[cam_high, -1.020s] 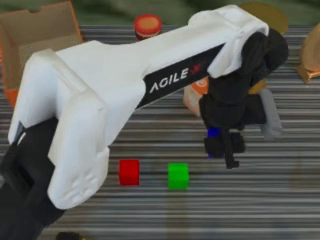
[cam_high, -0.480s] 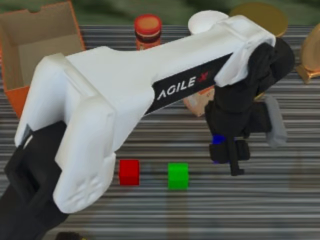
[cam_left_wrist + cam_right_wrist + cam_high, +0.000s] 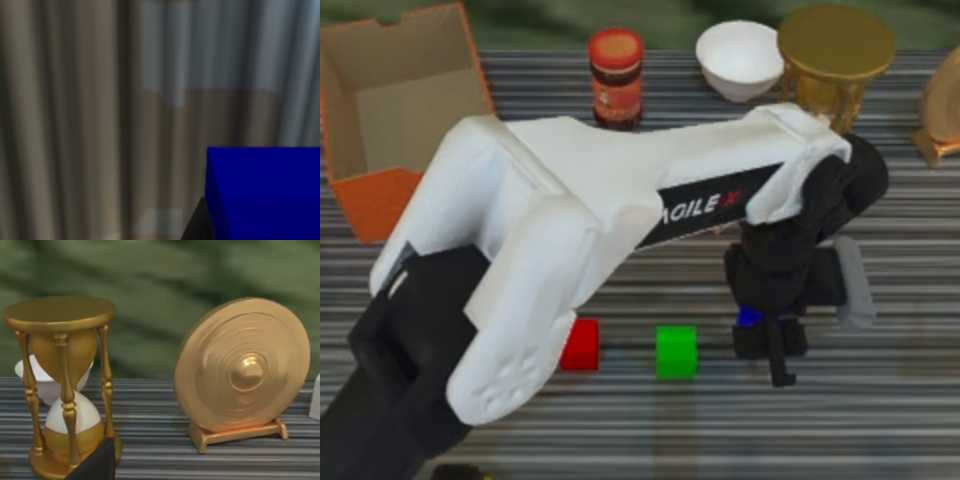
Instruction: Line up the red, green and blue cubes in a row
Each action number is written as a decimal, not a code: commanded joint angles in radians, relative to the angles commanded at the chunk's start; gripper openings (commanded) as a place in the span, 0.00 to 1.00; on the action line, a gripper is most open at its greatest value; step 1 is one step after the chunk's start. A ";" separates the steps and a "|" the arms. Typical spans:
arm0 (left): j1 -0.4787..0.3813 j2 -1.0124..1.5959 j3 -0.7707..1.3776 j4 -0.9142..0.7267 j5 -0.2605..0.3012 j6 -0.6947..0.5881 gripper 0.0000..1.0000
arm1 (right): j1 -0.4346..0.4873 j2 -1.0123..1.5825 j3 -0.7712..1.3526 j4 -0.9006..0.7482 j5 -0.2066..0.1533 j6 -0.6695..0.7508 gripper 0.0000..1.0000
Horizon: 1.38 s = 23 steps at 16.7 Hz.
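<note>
While the left arm (image 3: 620,220) reaches diagonally across the striped surface (image 3: 880,400) from the lower left of the top view, its black wrist bends downward at the far end, right of centre. The left gripper (image 3: 767,335) points down at the surface, fingers clamped on the blue cube (image 3: 749,317), of which only a sliver shows in the top view beneath the wrist housing. In the left wrist view the blue cube (image 3: 265,192) fills one corner, a dark finger edge against it. Whether the cube touches the surface cannot be told.

The red cube (image 3: 580,345) and green cube (image 3: 676,351) sit on the surface in a left-to-right line, apart from each other; the blue cube lies to the right of the green one, slightly farther back.

Behind: orange-sided open box (image 3: 380,110), red-lidded jar (image 3: 616,75), white bowl (image 3: 738,58), gold hourglass (image 3: 835,50).

Right gripper is not in the top view; its wrist view faces the hourglass (image 3: 62,385) and a gold disc on a stand (image 3: 242,372).
</note>
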 joint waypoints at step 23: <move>0.000 0.000 0.000 0.000 0.000 0.000 1.00 | 0.000 0.000 0.000 0.000 0.000 0.000 1.00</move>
